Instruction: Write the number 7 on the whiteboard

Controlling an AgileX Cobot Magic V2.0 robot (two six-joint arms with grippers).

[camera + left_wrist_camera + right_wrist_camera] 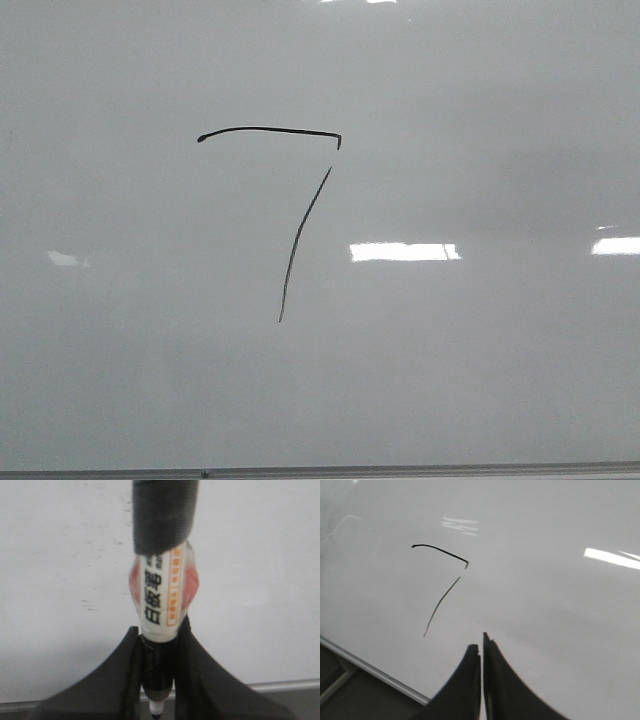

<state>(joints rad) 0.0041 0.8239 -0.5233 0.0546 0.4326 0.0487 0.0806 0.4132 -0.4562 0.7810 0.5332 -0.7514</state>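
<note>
Whiteboard [480, 380] glossy, light reflections [404, 251]; number 7 [300, 230] drawn.

Dark grey floor [355, 700] beyond the board's edge, a pale strut [337, 685] crossing it, bright rectangular ceiling-light reflections [403, 251] overhead.

The whiteboard [480, 370] is seen flat, glossy grey-white, with a thin grey frame edge along its near side. The number 7 [300, 235] is drawn on it in black, bar and stem separated by a small gap.
</note>
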